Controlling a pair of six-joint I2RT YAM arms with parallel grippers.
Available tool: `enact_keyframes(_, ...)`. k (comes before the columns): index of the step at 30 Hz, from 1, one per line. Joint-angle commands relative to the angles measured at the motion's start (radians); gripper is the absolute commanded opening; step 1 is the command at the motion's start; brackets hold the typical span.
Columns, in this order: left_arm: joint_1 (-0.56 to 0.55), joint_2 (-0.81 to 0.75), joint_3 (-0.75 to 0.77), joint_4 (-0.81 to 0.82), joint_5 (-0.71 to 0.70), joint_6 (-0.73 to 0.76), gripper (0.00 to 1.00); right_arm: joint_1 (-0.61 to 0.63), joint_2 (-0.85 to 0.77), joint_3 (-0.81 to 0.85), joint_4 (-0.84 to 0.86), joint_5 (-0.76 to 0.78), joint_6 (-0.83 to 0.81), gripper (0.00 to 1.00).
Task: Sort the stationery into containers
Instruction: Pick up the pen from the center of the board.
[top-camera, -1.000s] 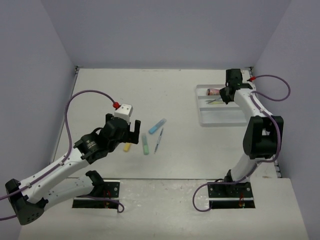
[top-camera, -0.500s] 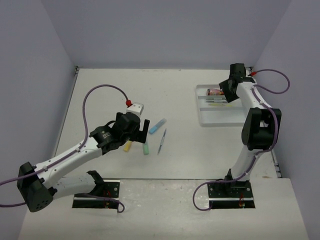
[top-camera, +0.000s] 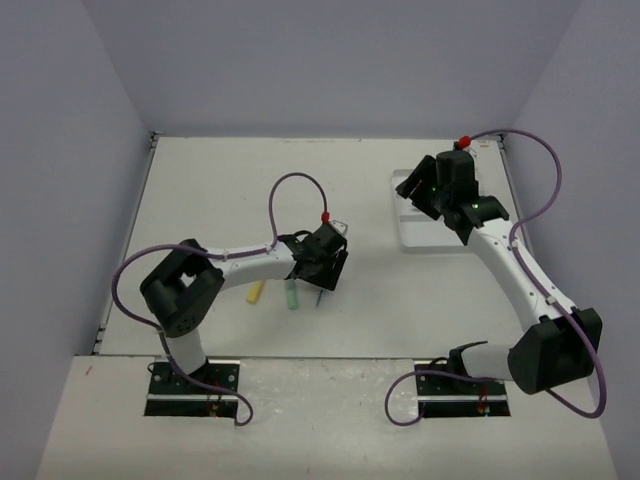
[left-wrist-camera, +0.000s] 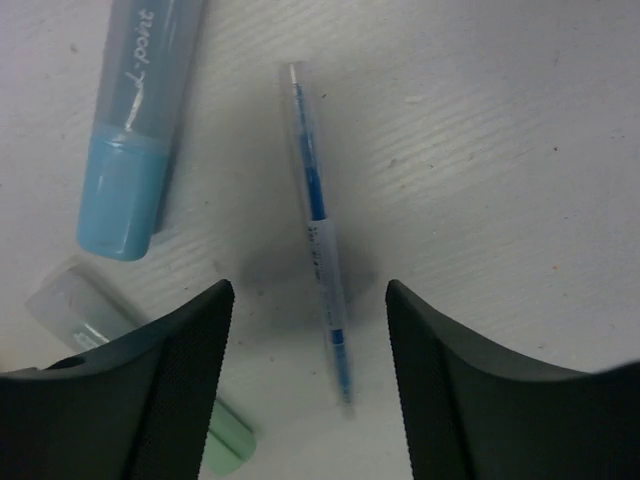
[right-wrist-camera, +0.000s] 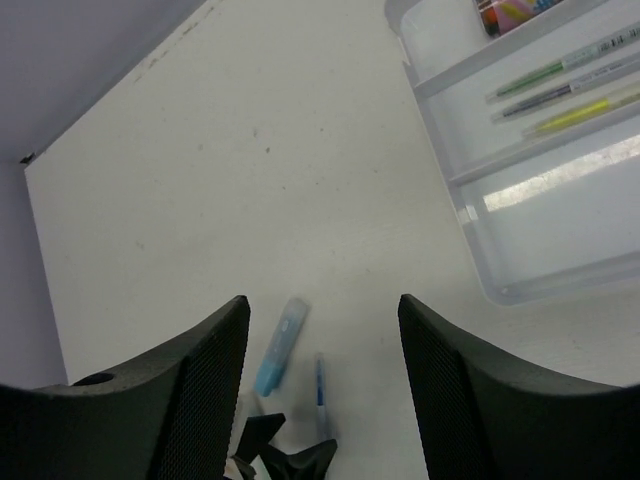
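While the left pincer (left-wrist-camera: 308, 292) hangs open straddling a thin translucent blue-cored pen (left-wrist-camera: 316, 220) lying on the white bench (left-wrist-camera: 500, 150), a stubby light-blue plastic marker (left-wrist-camera: 135, 120) sits just beside it. Over on the other side the right pincer (right-wrist-camera: 320, 320) is open and empty too, raised near the shallow white three-compartment plastic tray (right-wrist-camera: 560, 220), with thin pens (right-wrist-camera: 575, 113) lying in its middle slot.
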Motion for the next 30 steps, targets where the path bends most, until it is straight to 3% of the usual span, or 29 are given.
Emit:
enact_keyframes(1, -0.025, 0.053, 0.067, 0.032, -0.031, -0.035, 0.60, -0.006, -0.011, -0.092, 0.040, -0.058, -0.061, 0.62)
enact_keyframes(7, -0.047, 0.149, 0.067, 0.009, -0.071, -0.063, 0.32, -0.005, -0.044, -0.144, 0.069, -0.092, -0.070, 0.61)
enact_keyframes(10, -0.051, 0.189, 0.064, 0.009, -0.074, -0.071, 0.04, -0.005, -0.065, -0.173, 0.092, -0.138, -0.071, 0.62)
enact_keyframes(11, -0.052, 0.193, 0.063, 0.010, -0.074, -0.072, 0.01, -0.004, -0.075, -0.184, 0.116, -0.166, -0.072, 0.62)
enact_keyframes(16, -0.055, 0.096, 0.058, 0.041, -0.085, -0.063, 0.00, -0.006, -0.078, -0.316, 0.299, -0.445, -0.110, 0.65)
enact_keyframes(20, -0.052, -0.131, -0.015, 0.240, 0.012, -0.001, 0.00, -0.005, -0.036, -0.435, 0.506, -0.693, -0.072, 0.82)
enact_keyframes(23, -0.041, -0.252, -0.072, 0.394, 0.137, 0.012, 0.00, 0.008, -0.004, -0.490, 0.709, -0.831, -0.003, 0.80)
enact_keyframes(30, -0.012, -0.248, -0.072, 0.501, 0.280, -0.036, 0.00, 0.082, 0.022, -0.541, 0.888, -0.817, 0.102, 0.61)
